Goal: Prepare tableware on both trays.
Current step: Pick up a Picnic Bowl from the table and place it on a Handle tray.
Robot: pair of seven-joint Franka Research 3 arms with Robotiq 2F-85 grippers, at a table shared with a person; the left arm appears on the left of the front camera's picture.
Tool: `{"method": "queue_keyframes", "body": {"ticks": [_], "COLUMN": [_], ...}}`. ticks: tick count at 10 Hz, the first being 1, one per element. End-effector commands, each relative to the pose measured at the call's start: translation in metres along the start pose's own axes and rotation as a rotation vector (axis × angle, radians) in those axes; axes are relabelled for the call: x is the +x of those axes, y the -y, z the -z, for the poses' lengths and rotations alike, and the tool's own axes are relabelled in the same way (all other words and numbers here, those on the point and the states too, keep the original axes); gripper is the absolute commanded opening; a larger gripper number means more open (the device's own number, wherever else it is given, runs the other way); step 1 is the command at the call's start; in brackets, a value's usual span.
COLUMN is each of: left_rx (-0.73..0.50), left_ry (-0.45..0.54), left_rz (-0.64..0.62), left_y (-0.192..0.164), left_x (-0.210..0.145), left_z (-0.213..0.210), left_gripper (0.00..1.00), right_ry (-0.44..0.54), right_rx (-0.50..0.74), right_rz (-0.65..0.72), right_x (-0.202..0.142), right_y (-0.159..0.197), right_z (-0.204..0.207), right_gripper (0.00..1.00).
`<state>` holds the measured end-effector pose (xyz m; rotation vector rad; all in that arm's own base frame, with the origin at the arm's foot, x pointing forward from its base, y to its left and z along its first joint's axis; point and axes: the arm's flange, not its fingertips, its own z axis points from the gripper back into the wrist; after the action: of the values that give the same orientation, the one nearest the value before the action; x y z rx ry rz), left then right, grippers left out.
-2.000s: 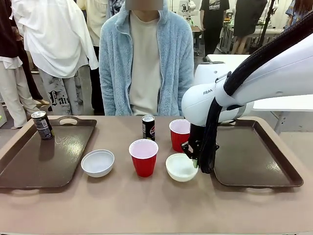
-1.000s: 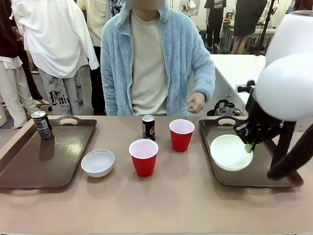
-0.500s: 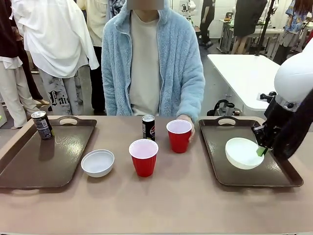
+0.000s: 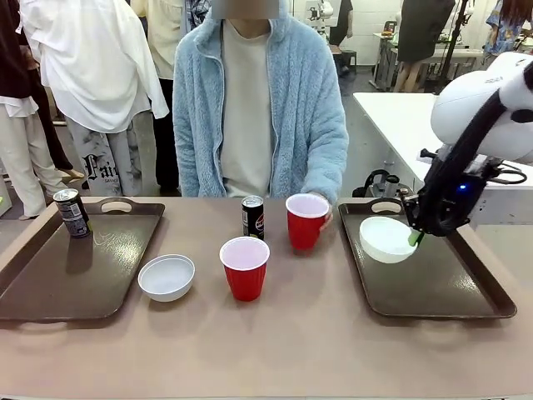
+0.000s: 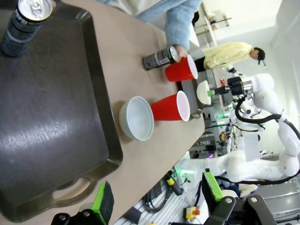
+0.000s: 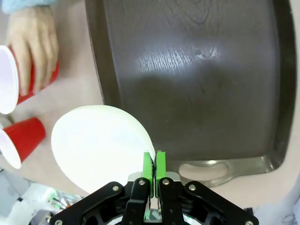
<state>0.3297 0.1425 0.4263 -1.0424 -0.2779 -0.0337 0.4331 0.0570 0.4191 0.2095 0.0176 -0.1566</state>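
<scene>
Brown trays flank the table; over the far-left corner of the right tray the right gripper pinches a tilted white bowl by its thin rim: likely light, stiff and slick, so it may pivot. The left tray carries one can, the left gripper wide open off its near side. Between them stand a second bowl, a red cup, a second cup in the person's hand, and a second can, none blocking the set-down.

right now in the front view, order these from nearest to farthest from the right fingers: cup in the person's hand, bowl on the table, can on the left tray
1. held cup, just left of the right tray
2. bowl on the table, left of centre
3. can, far corner of the left tray
</scene>
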Motion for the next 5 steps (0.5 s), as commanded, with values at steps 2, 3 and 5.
{"method": "queue_keyframes", "body": {"ticks": [2,3,5], "left_rx": [-0.011,-0.011,-0.011], "left_ry": [0.012,0.012,0.012], "left_rz": [0.003,0.003,0.003], "left_y": [0.001,0.001,0.001], "left_x": [0.000,0.000,0.000], "left_z": [-0.001,-0.001,-0.001], "left_gripper": [1.00,1.00,1.00], "right_ry": [-0.022,-0.077,-0.089], "right_rx": [-0.090,-0.168,-0.255], "right_rz": [0.055,0.039,-0.021], "right_x": [-0.002,-0.028,-0.119], "right_y": [-0.007,-0.008,0.001], "right_z": [0.008,0.008,0.021], "right_gripper": [0.00,0.00,0.00]}}
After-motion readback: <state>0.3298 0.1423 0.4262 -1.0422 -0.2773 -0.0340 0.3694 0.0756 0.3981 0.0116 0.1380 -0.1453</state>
